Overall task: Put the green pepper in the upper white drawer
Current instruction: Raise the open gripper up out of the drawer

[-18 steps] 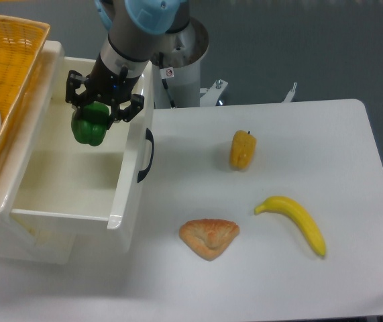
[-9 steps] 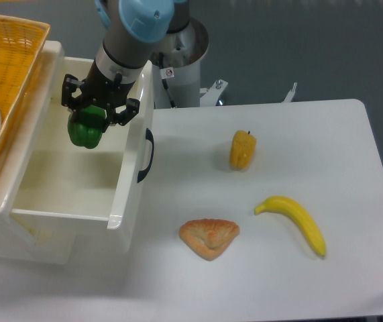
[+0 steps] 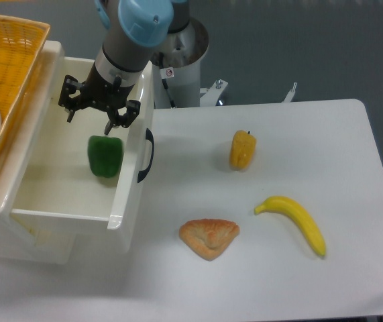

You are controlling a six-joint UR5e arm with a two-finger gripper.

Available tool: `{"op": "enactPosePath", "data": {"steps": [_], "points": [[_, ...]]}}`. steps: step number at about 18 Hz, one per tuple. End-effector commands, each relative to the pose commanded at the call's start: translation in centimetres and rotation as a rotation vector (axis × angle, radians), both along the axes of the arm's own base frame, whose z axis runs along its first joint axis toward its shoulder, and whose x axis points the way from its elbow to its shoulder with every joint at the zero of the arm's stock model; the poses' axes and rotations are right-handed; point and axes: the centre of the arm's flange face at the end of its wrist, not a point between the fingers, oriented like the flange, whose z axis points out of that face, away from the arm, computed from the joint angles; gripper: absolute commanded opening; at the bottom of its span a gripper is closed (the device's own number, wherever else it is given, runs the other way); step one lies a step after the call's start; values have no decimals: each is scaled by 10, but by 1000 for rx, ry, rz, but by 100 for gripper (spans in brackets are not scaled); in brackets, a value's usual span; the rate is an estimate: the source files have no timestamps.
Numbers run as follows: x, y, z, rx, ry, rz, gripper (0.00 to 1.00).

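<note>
Green pepper dropped out of the claw, now on its side inside the upper white drawer by its front panel. Claw is hanging spread above it, gripping nothing.

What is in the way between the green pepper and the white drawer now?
Nothing visible is. The green pepper already lies inside the upper white drawer, near its front panel, and the open gripper hangs above it, apart from it.
</note>
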Motion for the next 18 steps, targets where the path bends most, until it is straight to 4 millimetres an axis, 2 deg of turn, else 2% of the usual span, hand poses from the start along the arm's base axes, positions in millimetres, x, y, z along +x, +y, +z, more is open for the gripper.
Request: {"op": "enactPosePath", "data": {"steps": [6, 7, 8, 10, 14, 18], "points": [[-2, -4, 12, 22, 19, 1, 79], [-7, -5, 16, 32, 29, 1, 86], [-11, -6, 18, 33, 43, -2, 97], [-19, -10, 23, 25, 85, -8, 100], [-45, -20, 38, 55, 131, -1, 100], [-92, -45, 40, 103, 204, -66, 100]]}}
